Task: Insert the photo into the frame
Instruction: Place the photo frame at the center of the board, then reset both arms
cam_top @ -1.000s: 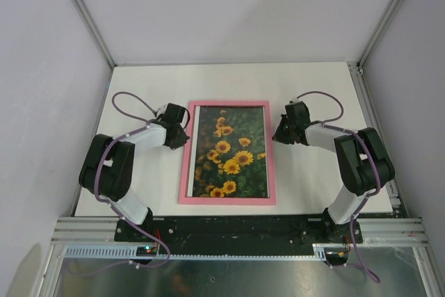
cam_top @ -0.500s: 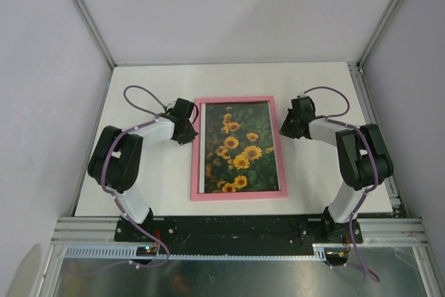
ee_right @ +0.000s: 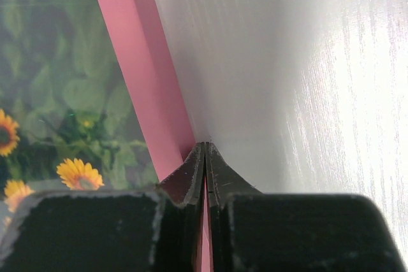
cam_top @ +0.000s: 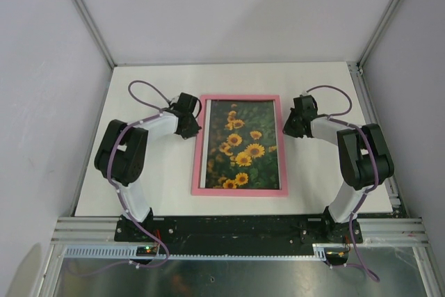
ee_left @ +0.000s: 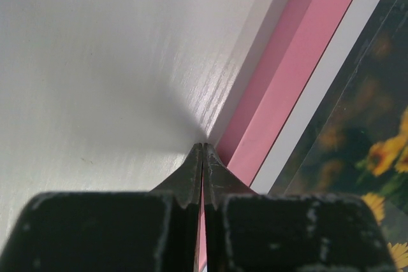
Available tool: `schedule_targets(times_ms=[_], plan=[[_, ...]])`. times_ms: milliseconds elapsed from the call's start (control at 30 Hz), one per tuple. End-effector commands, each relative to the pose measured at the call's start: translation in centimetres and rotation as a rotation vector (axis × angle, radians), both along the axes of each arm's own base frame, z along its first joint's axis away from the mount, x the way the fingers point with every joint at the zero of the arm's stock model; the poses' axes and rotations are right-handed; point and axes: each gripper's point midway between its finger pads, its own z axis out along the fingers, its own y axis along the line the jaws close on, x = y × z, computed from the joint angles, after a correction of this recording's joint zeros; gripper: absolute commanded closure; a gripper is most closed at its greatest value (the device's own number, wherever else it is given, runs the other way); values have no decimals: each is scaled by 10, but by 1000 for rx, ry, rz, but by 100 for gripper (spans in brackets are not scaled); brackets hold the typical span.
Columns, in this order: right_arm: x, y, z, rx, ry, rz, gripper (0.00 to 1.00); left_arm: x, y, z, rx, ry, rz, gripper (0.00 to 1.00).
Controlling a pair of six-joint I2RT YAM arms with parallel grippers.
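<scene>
The pink frame (cam_top: 240,192) lies flat in the middle of the white table, nearly square to it, and the sunflower photo (cam_top: 243,147) sits inside it, face up. My left gripper (cam_top: 195,129) is shut, and its tips rest against the frame's left outer edge. In the left wrist view the closed tips (ee_left: 203,146) meet the pink rail (ee_left: 299,62) beside the photo (ee_left: 370,132). My right gripper (cam_top: 286,127) is shut too, against the frame's right outer edge. The right wrist view has its tips (ee_right: 204,145) at the pink rail (ee_right: 137,62), with the photo (ee_right: 57,93) beyond.
The white tabletop (cam_top: 167,81) is enclosed by pale walls with metal corner posts (cam_top: 83,12). An aluminium rail (cam_top: 243,227) runs along the near edge, where both arm bases are bolted.
The frame, with the photo in it, has slid to the right and turned straighter. Both grippers moved right and slightly away from me along with its edges.
</scene>
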Motion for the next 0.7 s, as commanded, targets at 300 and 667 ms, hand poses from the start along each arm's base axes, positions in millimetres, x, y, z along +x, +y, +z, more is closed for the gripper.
schedule_targets(times_ms=[300,667], plan=[[-7,-17,6,-49,82,5,72,17,-5,36,17,-98,-79,89],[9,-17,118,-6,-141,24,34,20,11,152,15,-349,-209,42]])
